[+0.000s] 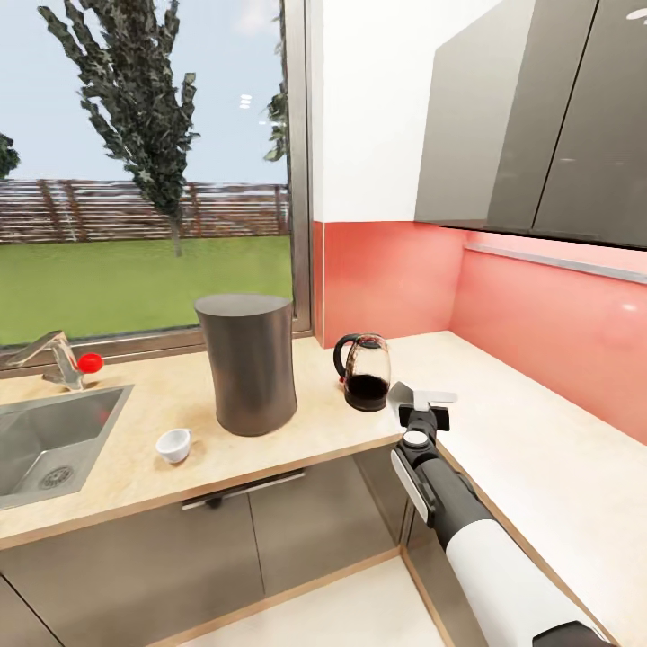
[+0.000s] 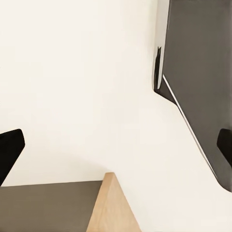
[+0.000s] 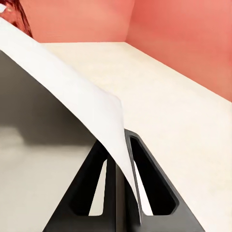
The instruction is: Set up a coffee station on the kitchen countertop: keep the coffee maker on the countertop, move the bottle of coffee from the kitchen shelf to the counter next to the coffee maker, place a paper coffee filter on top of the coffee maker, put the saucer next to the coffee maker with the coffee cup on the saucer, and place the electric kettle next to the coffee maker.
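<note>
While the right gripper (image 1: 422,395) pinches the paper coffee filter (image 1: 420,394) beside the electric kettle (image 1: 365,372), the left seems open.

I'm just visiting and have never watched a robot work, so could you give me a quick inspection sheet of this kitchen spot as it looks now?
Surface: pale countertop with a steel sink at one end.
Job's things: coffee maker upright on the countertop; coffee cup beside it toward the sink; electric kettle on its other side; paper coffee filter held by the right gripper.
Clutter: a red knob by the tap.
Grippers: right gripper shut on the filter, near the kettle; left gripper's fingers apart, nothing between them.
Cables: nothing seen.
Surroundings: red backsplash, grey wall cabinets, window onto a lawn.
</note>
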